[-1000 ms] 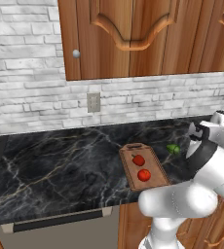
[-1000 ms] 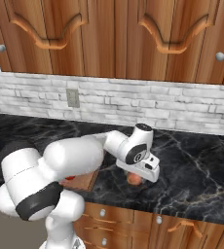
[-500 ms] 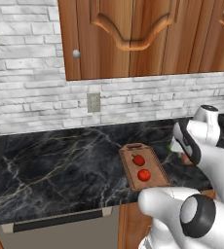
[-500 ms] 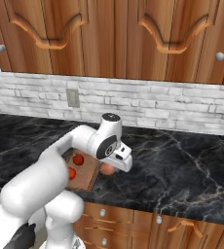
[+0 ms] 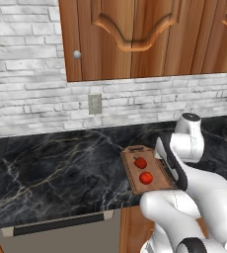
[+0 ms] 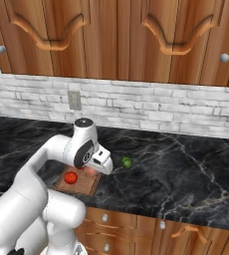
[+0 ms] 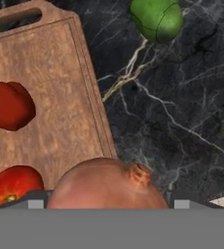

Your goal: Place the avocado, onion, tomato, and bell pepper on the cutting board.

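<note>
Hand view puts the onion clamped in our end effector, hanging over the cutting board's raised right rim. Open wood lies just left, with two red items further left. The avocado sits on the counter beyond that rim, well apart.

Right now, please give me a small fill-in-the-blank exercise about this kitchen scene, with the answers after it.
1. The pincer is closed on the ____.
2. The number of red items lying on the cutting board is ____.
3. The avocado lies on the black counter, ____ the board.

Missing words: onion; two; off
</note>
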You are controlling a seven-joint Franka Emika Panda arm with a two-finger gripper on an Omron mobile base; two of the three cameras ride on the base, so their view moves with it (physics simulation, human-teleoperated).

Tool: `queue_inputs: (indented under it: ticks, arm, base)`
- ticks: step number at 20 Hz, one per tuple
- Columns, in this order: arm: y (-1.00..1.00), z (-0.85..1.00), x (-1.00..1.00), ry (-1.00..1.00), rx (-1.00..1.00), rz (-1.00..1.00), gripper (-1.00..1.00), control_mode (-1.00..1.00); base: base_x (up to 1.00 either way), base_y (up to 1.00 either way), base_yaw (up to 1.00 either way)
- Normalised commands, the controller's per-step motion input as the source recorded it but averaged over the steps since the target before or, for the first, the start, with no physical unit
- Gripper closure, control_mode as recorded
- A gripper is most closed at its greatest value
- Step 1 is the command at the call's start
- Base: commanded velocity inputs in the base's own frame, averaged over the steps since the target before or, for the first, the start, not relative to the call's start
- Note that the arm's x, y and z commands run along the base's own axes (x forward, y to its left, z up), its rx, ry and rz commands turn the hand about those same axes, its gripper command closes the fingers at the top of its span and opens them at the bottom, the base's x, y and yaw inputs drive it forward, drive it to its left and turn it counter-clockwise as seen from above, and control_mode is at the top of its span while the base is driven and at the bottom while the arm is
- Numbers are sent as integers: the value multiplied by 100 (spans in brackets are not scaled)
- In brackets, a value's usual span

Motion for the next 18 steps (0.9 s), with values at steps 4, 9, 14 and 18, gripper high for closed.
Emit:
queue_inputs:
  ticks: [4, 9, 14, 18]
  arm:
    - [59, 0, 21, 0, -2, 0, 100, -100]
    - [26, -3, 24, 0, 0, 0, 100, -100]
    - [2, -13, 29, 3, 0, 0, 100, -100]
    - [0, -11, 35, 5, 0, 0, 100, -100]
  base:
    - [0, 0, 0]
    - [0, 0, 0]
    - [0, 0, 0]
    - [0, 0, 0]
